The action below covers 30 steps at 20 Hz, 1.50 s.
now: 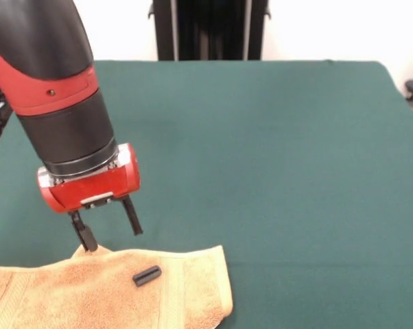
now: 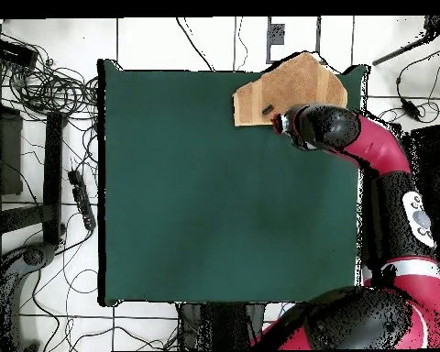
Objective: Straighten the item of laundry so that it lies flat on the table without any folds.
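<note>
The golden-orange towel [image 1: 103, 295] lies at the near left edge of the green table [image 1: 261, 151], with a ribbed band and a rumpled far edge. In the overhead view the towel [image 2: 292, 87] sits at the table's top right corner, partly past the edge. My gripper [image 1: 112, 232] is open just above the towel's far edge; one fingertip overlaps a raised bump of cloth in the front view, without touching it. In the overhead view the gripper [image 2: 283, 121] is at the towel's lower edge. A small black cylinder [image 1: 146, 275] rests on the towel.
The red and black arm [image 2: 379, 156] reaches along the table's right side in the overhead view. Cables and stands [image 2: 40, 137] lie on the floor beyond the table. The robot's pedestal [image 1: 210, 31] stands at the far side.
</note>
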Motion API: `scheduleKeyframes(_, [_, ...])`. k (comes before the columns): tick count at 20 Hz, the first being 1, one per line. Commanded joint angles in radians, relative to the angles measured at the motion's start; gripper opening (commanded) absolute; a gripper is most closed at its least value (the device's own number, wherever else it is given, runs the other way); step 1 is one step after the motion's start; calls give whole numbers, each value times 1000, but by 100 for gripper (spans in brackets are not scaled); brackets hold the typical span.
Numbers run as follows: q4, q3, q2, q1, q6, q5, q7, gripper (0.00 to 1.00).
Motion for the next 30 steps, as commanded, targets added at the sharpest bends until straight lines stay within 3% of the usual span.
scheduleKeyframes(1, [181,-157,53,95,8,21,385,100])
scheduleKeyframes(10, [151,-132,142,68,-68,52,291,100])
scheduleKeyframes(16, [125,-151,159,83,9,69,267,100])
scheduleKeyframes(23, [201,-77,217,-17,-136,105,204,100])
scheduleKeyframes(26, [218,-72,222,-27,-182,117,208,100])
scheduleKeyframes(27, [245,-68,217,-34,-263,122,251,100])
scheduleKeyframes(28, [241,-66,217,-33,-233,109,196,100])
scheduleKeyframes(30, [252,-86,203,-15,-235,112,216,100])
